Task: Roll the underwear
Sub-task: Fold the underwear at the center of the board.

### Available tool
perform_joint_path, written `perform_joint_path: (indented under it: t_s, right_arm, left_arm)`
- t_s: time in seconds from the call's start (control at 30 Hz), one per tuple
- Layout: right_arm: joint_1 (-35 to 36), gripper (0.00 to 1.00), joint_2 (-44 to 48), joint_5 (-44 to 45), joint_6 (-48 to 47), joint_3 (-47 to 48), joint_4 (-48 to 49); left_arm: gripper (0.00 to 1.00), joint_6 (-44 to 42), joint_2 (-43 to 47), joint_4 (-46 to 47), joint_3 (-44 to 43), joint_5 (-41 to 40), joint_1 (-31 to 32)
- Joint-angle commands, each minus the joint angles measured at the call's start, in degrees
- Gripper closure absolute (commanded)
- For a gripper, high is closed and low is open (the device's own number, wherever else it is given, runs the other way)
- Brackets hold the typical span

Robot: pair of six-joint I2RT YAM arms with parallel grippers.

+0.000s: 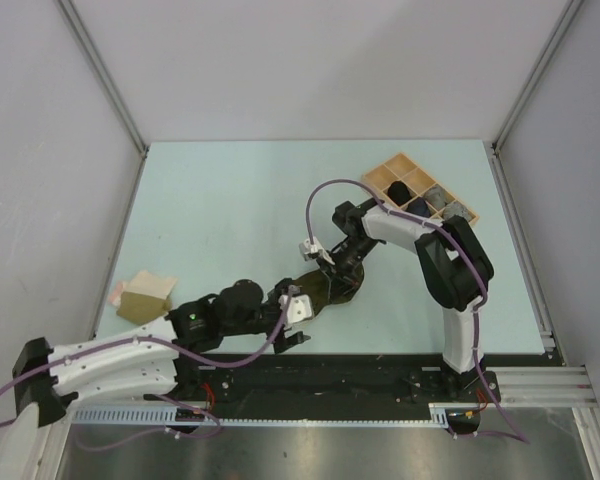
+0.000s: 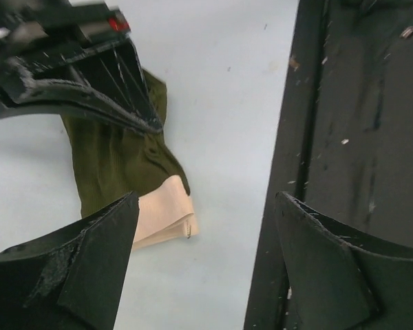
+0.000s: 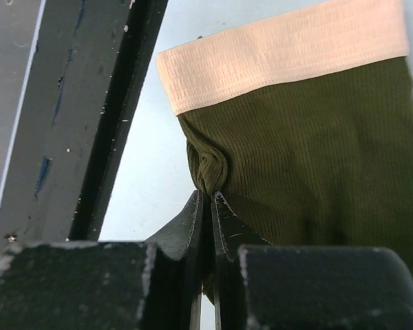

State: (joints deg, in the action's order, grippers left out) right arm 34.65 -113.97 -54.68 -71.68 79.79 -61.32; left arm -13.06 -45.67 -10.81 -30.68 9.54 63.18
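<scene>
The table (image 1: 230, 200) lies bare across the upper left and middle of the top view, giving wide room for either arm. A wooden compartment tray (image 1: 420, 190) blocks the upper right corner, and a small stack of folded garments (image 1: 145, 295) sits at the left edge. Lower centre is crowded. There the right gripper (image 3: 209, 197), pinched closed on a fold of the olive underwear (image 3: 310, 158), stands close to the left gripper (image 2: 206, 206), whose jaws are spread. The black rail (image 2: 344, 137) bounds the bottom edge (in the left wrist view a strip of bare table runs up mid-frame between garment and rail).
</scene>
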Motion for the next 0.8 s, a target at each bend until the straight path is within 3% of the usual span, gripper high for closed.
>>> perform_joint_path:
  t_s: [0.0, 0.47, 0.77]
  right_arm:
    - [-0.3, 0.96, -1.1, -2.7, -1.1, 2.4, -3.0]
    - [-0.8, 0.97, -2.5, -3.0, 0.2, 3.8, -3.4]
    - [-2.0, 0.97, -3.0, -4.8, 0.0, 5.3, -5.0]
  left_arm:
    - [0.16, -6.0, -6.3, 5.3, 0.6, -7.9, 2.3]
    - [0.29, -10.7, -20.5, 19.2, 4.4, -21.1, 8.0]
    - [0.41, -10.9, -24.9, 18.5, 2.8, -27.9, 9.1]
